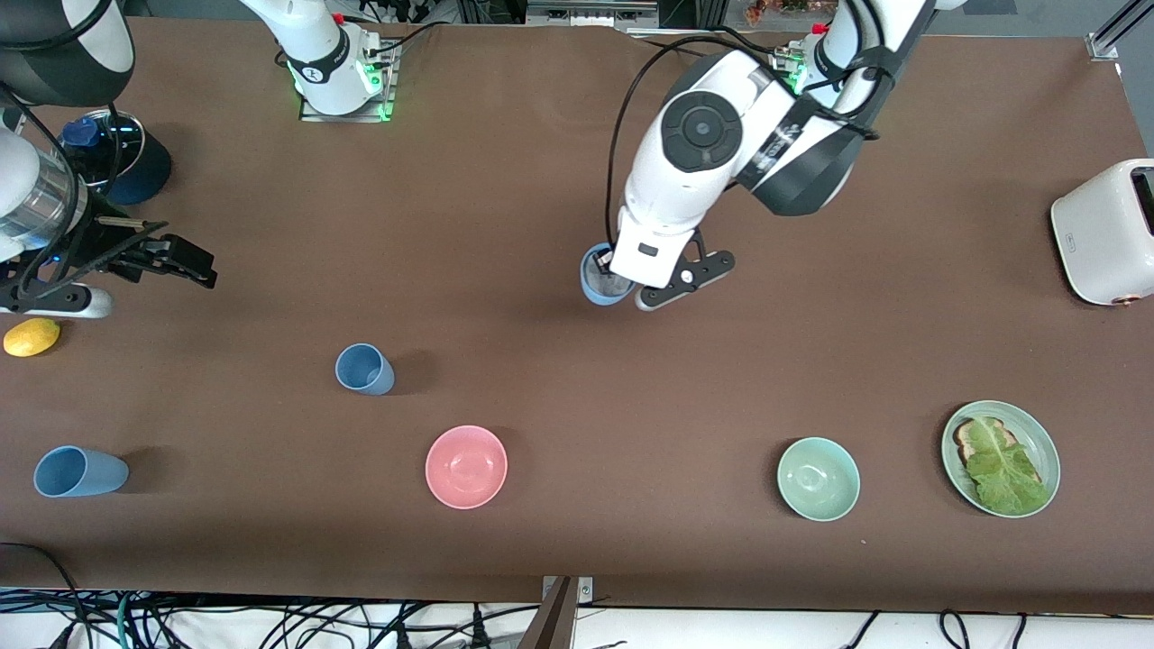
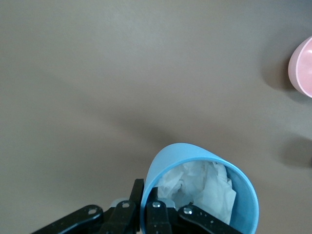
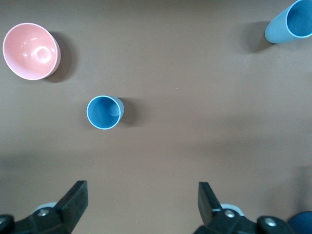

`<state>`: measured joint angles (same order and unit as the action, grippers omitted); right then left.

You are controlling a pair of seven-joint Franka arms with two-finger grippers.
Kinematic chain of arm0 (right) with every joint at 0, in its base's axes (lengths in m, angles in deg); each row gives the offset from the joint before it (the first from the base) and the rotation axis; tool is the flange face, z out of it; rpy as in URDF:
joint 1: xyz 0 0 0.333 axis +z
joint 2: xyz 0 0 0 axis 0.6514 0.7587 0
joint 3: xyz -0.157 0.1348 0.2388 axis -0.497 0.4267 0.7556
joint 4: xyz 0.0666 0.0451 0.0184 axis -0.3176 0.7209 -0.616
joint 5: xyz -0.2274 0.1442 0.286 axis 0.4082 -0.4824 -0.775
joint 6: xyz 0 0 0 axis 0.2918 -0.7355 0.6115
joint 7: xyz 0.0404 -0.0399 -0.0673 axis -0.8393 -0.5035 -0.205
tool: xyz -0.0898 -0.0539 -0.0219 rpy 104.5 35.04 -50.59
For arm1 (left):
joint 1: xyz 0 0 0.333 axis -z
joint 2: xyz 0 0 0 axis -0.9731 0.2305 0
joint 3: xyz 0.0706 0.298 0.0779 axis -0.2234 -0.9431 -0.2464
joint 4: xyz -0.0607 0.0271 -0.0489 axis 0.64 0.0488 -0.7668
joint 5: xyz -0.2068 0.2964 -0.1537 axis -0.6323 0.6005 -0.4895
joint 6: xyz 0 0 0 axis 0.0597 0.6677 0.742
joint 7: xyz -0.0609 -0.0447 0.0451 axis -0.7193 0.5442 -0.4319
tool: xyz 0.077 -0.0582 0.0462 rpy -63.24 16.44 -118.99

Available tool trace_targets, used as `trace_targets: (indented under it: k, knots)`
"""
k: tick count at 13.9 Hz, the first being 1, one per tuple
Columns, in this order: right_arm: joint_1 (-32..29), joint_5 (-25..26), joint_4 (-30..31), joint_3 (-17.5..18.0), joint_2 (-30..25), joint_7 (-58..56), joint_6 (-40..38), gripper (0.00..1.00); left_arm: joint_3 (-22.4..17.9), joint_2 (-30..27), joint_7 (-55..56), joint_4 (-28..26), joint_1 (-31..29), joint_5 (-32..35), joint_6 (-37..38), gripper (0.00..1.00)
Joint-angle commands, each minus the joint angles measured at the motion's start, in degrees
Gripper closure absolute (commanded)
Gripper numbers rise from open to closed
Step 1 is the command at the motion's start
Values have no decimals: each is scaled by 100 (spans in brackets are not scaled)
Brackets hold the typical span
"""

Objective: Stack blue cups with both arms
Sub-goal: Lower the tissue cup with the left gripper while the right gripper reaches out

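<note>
Blue cups: one [image 1: 606, 278] with crumpled white paper [image 2: 200, 187] inside is clamped at its rim by the left gripper [image 1: 631, 287] over mid-table; another [image 1: 364, 370] stands near the pink bowl [image 1: 466, 466], and a third [image 1: 77, 471] lies toward the right arm's end. The right gripper [image 1: 185, 261] waits, fingers spread. No writing is readable.

No readable text, labels or numbers anywhere. Black band on the left arm carries a small white mark and lettering, too small to read. Toaster [image 1: 1104, 232], at the left arm's end of the table, has a small dark badge on its front, illegible. Cups and bowls are plain, no print.
</note>
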<state>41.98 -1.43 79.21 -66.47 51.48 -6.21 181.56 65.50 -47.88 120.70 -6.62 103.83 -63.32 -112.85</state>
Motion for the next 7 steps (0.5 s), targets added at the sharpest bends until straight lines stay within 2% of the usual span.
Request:
trace_targets:
  k: [1, 7]
  knots:
    - [-80, -150, -112, 4, 147, -6, -39, 0, -134, 281, 176, 279, 80, 74, -143, 100]
    - [25, -99, -95, 48, 481, -41, 216, 0, -178, 782, 289, 287, 141, 355, -609, 100]
